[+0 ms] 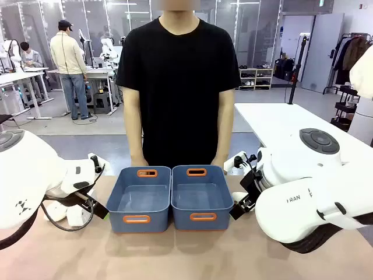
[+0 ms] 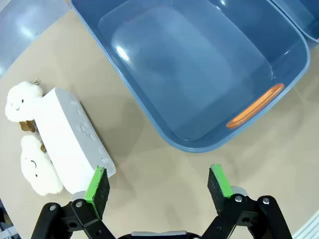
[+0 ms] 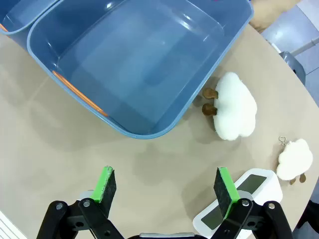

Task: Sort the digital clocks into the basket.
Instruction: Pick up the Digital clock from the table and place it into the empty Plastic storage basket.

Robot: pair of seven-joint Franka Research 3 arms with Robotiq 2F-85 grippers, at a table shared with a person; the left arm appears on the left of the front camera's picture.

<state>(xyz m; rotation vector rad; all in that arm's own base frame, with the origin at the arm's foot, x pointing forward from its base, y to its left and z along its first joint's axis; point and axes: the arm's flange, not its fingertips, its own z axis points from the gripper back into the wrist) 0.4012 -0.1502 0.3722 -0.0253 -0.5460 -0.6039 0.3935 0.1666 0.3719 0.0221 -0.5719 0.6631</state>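
Digital clocks (image 2: 70, 139) (image 3: 255, 185) lay on the table (image 1: 192, 256), one out at each side. The left one sat left of the left basket (image 1: 140, 198), hard against two cloud plush toys (image 2: 22, 102). The left gripper (image 2: 157, 172) hung wide open over the table, one pad (image 2: 97, 185) just beside that clock's end. The right one, screen up, lay right of the right basket (image 1: 201, 198), partly behind a finger of the right gripper (image 3: 165, 172), which was also spread wide. A person (image 1: 178, 81) stood at the far side.
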